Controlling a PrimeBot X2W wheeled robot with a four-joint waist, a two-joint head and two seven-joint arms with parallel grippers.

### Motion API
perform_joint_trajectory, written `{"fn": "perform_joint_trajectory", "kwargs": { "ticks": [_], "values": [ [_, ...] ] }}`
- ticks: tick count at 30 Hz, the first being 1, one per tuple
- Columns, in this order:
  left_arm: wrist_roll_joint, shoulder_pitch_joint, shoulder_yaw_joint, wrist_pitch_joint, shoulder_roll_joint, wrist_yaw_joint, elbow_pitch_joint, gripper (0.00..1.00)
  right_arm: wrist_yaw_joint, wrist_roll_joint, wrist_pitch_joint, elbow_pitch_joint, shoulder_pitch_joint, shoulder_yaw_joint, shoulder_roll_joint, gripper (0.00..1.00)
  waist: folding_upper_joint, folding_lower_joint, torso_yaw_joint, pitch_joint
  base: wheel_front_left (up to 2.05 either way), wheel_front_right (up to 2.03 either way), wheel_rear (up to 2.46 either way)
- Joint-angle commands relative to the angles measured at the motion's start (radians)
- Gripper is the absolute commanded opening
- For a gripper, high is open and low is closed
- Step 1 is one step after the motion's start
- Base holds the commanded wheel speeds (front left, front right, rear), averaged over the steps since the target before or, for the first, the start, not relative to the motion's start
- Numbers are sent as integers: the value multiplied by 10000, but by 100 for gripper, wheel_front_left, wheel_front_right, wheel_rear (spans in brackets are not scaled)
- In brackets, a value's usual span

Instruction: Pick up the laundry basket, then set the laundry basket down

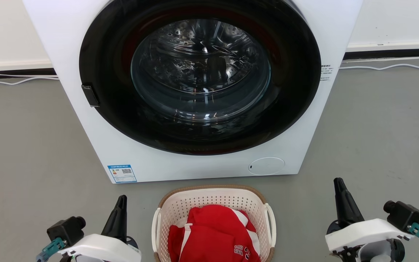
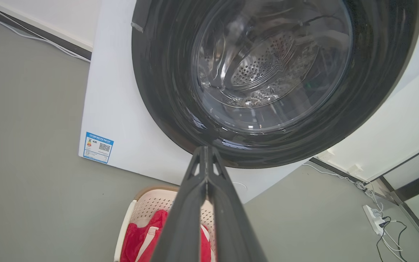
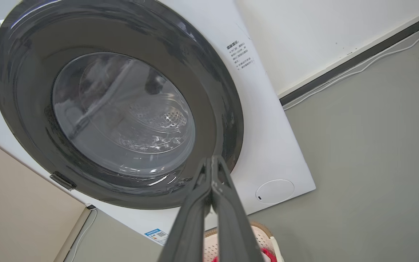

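Observation:
The laundry basket point(image 1: 213, 202) sits on the grey floor just in front of the washing machine, cream-white and perforated with a brown rim band and white loop handles. A red and white garment point(image 1: 213, 233) lies inside it. My left gripper point(image 1: 121, 199) hangs to the basket's left, shut and empty, apart from the handle. My right gripper point(image 1: 338, 182) hangs further off to the basket's right, shut and empty too. The left wrist view shows the basket point(image 2: 151, 203) below my pressed-together fingers point(image 2: 206, 153). In the right wrist view, the basket's rim point(image 3: 264, 233) peeks out beside the shut fingers point(image 3: 212, 160).
A white front-loading washing machine point(image 1: 129, 145) with a dark round closed door point(image 1: 200, 76) stands right behind the basket. White cables point(image 1: 391, 66) run along the wall base. A power strip point(image 2: 373, 218) lies on the floor by the machine's side.

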Motion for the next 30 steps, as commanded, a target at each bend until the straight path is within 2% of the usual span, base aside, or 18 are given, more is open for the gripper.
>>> {"fn": "perform_joint_trajectory", "kwargs": {
  "ticks": [1, 30],
  "values": [
    [-357, -380, 168, 52, 48, -15, -331, 0, 18, 330, 98, -286, -252, -29, -14, 0, -1, -1, 7, -2, 0, 0, 0],
    [-3305, -424, 544, 876, 88, -29, -552, 0, 34, 3276, 925, -580, -197, -369, -13, 0, -1, -1, 114, -34, 0, 0, 0]
  ]
}}
